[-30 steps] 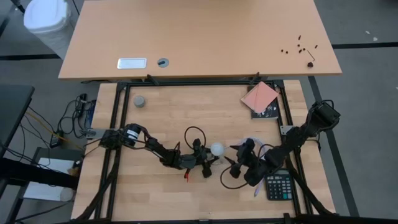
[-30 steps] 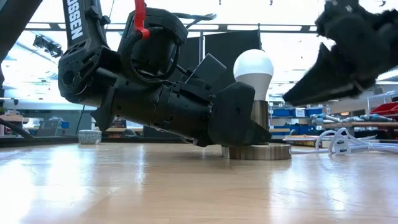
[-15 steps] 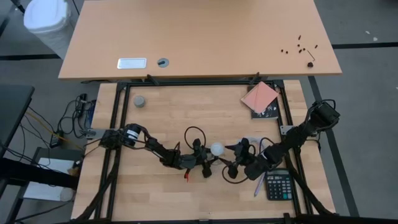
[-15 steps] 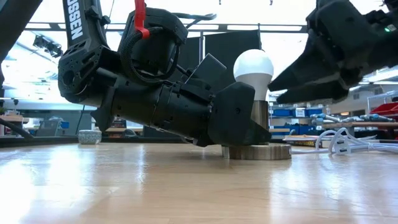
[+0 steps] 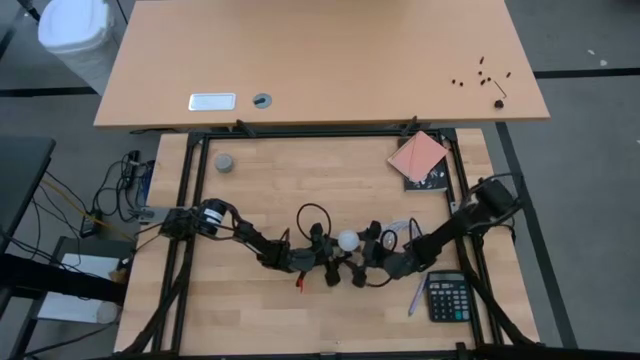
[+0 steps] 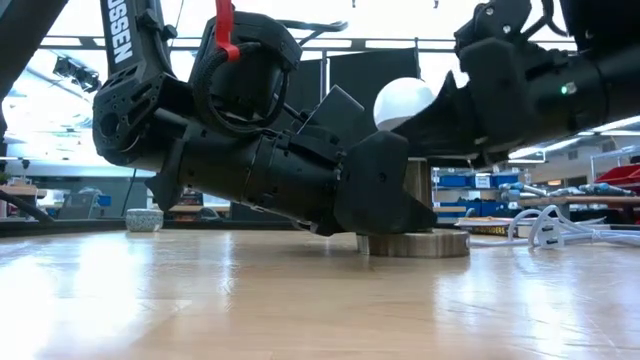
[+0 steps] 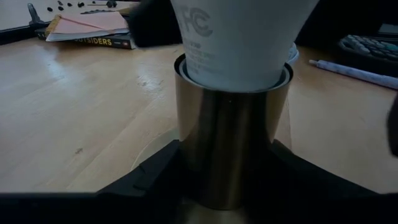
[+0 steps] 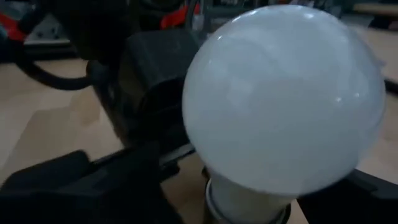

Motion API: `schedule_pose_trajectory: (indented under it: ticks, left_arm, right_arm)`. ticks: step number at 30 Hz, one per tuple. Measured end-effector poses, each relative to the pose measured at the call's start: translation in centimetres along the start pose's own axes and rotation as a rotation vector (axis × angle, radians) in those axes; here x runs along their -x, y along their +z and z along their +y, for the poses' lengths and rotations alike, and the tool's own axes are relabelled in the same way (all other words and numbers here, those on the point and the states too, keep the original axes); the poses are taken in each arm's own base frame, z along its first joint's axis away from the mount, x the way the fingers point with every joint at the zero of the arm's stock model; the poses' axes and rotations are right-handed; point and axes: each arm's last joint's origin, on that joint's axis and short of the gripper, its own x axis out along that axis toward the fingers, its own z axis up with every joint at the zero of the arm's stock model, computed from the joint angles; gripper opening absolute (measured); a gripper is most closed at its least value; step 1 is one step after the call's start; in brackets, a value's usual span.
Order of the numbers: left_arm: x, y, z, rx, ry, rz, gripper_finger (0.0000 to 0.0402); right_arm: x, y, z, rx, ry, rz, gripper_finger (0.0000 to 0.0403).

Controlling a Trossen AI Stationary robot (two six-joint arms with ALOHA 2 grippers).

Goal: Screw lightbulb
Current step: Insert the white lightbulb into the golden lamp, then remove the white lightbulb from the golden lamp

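Lightbulb [image 5: 347, 240] seated upright in brass socket [image 7: 232, 137], mid-worktop. Left gripper [image 5: 333, 268] clamped on socket, bracing. Right gripper [image 5: 372, 250] at bulb head; fingers' state: open. Tightening prob. left.

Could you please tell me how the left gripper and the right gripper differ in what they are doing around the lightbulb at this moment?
The left gripper sits low, its fingers either side of the brass socket tube, whereas the right gripper is higher, level with the lightbulb head. The left gripper reaches in from the bulb's left; the right gripper comes from its right. The left one grips the socket; the right one is open, not gripping the bulb. Both are dark two-finger grippers close to the same upright bulb.
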Motion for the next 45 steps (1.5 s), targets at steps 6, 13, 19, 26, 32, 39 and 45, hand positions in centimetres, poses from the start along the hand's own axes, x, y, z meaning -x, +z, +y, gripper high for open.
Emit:
schedule_pose_trajectory:
  ticks: [6,13,19,26,32,39,45]
  left_arm:
    - [0.0,0.0,0.0,0.0,0.0,0.0,0.0213]
    - [0.0,0.0,0.0,-0.001,-0.001,0.0,0.0213]
    - [0.0,0.0,0.0,-0.001,0.0,0.001,0.0213]
    - [0.0,0.0,0.0,-0.003,0.001,0.003,0.0213]
    - [0.0,-0.1,0.0,-0.003,-0.003,0.005,0.0213]
    - [0.0,-0.1,0.0,-0.003,0.0,0.004,0.0213]
    - [0.1,-0.1,-0.1,-0.029,-0.026,0.006,0.0213]
  right_arm:
    - [-0.4,-0.5,0.3,-0.006,-0.007,-0.078,0.0314]
    - [-0.4,-0.5,0.3,0.007,-0.04,-0.104,0.0283]
    - [-0.4,-0.2,0.2,0.019,-0.07,-0.124,0.0264]
    - [0.1,-0.7,-0.4,-0.011,-0.029,-0.124,0.0225]
    - [0.8,-1.3,-1.3,-0.045,0.032,-0.129,0.0209]
    - [0.2,-1.4,-2.0,-0.072,0.139,-0.114,0.0205]
    - [-0.6,-1.2,-2.6,-0.009,0.27,-0.105,0.0192]
